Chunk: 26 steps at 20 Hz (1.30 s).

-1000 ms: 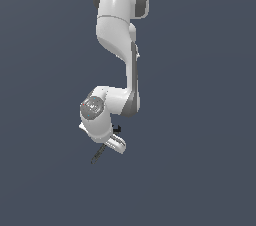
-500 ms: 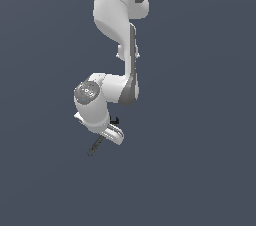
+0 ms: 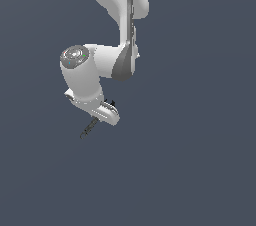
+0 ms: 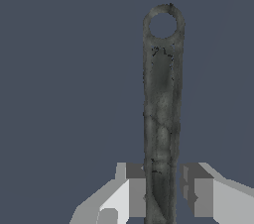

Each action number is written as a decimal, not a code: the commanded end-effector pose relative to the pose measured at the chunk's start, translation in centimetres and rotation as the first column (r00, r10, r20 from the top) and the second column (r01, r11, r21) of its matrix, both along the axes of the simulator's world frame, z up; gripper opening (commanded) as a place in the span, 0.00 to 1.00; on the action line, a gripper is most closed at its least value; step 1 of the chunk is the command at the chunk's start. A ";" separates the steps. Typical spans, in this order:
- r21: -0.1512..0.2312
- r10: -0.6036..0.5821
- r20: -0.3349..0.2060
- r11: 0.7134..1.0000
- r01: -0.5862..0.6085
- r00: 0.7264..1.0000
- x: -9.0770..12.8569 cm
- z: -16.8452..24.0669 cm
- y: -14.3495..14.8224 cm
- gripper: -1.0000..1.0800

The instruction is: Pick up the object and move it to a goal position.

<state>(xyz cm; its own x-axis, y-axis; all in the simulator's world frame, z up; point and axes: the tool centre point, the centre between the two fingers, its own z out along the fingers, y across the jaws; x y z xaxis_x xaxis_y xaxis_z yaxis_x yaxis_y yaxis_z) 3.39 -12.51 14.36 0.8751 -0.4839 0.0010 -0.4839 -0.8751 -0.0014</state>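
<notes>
Wrist view: nearest the camera, the gripper (image 4: 161,196) has its two grey pads (image 4: 136,196) set narrowly on either side of a slim dark grey wrench (image 4: 161,119). One pad touches the handle; a thin gap shows beside the other, so the grip looks closed on the handle, though contact on that side is not certain. The wrench's long axis runs straight away from the gripper. Its far end is a closed ring with a round hole. The other end is past the pads, out of the bottom of this view.

In the exterior view, the white arm (image 3: 95,70) hangs down from the top of the frame against a plain dark blue-grey backdrop. The wrench (image 3: 89,129) sticks out of the gripper (image 3: 102,116), slanting down towards the exterior view's left.
</notes>
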 end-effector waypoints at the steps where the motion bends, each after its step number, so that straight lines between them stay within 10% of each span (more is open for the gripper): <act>1: 0.000 0.000 0.001 1.000 0.000 1.000 -1.1 2.4 -0.4 0.00; 26: 0.001 0.000 -0.001 1.000 0.000 1.000 -12.5 28.4 -5.4 0.00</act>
